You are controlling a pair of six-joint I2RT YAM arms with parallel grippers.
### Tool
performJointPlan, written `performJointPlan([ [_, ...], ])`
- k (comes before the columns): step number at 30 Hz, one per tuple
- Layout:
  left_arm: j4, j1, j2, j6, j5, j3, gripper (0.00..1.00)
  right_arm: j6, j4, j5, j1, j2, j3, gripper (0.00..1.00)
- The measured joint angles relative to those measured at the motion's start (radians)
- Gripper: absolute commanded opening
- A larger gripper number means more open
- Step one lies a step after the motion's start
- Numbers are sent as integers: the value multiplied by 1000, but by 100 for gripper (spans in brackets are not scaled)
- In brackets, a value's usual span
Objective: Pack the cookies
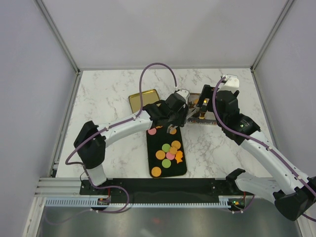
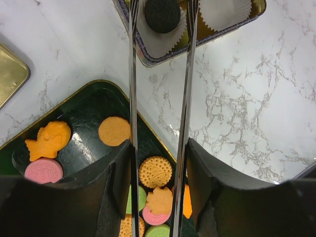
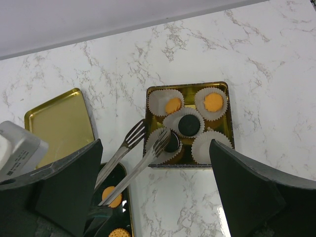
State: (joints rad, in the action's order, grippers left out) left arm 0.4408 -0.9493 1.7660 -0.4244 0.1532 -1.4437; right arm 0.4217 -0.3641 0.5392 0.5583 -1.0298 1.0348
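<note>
Cookies in orange, pink and green [image 1: 167, 152] lie on the black tray [image 1: 154, 143]; in the left wrist view they show as an orange shaped one [image 2: 48, 139], a pink one [image 2: 43, 170] and a dotted orange one [image 2: 155, 171]. My left gripper [image 1: 173, 121] [image 2: 159, 148] holds metal fork-tipped tongs [image 2: 132, 74] [image 3: 131, 163], whose tips are spread apart. One tip is over a dark cookie [image 3: 173, 142] [image 2: 162, 15] lying in a paper cup in the tin [image 3: 187, 85]. The tin also holds two orange cookies [image 3: 173, 105] and another dark one [image 3: 188, 125]. My right gripper [image 1: 207, 101] [image 3: 158, 197] hovers open and empty above the tin.
A gold lid [image 1: 143, 100] [image 3: 61, 123] lies on the marble table left of the tin and behind the tray. The tin [image 1: 197, 112] sits right beside the tray's far right corner. White walls enclose the table on three sides.
</note>
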Motion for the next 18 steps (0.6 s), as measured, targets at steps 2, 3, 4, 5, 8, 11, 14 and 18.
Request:
performJointPlan([
  [2, 2, 0, -29, 0, 2, 14, 53, 0, 0, 0, 0, 0, 0, 98],
  [3, 3, 0, -42, 0, 2, 21, 53, 0, 0, 0, 0, 0, 0, 98],
  [4, 6, 0, -61, 0, 3, 28, 53, 0, -1, 0, 0, 0, 0, 98],
  [5, 8, 0, -81, 0, 3, 37, 53, 0, -2, -1, 0, 0, 0, 98],
  [8, 19, -1, -159, 0, 13, 70, 53, 0, -3, -3, 0, 0, 0, 98],
  [11, 34, -1, -246, -1, 28, 116, 53, 0, -3, -10, 0, 0, 0, 98],
  [14, 43, -1, -338, -6, 35, 185, 53, 0, -3, -19, 0, 0, 0, 98],
  [18, 87, -1, -445, -27, 38, 292, 53, 0, -3, -38, 0, -6, 0, 98],
])
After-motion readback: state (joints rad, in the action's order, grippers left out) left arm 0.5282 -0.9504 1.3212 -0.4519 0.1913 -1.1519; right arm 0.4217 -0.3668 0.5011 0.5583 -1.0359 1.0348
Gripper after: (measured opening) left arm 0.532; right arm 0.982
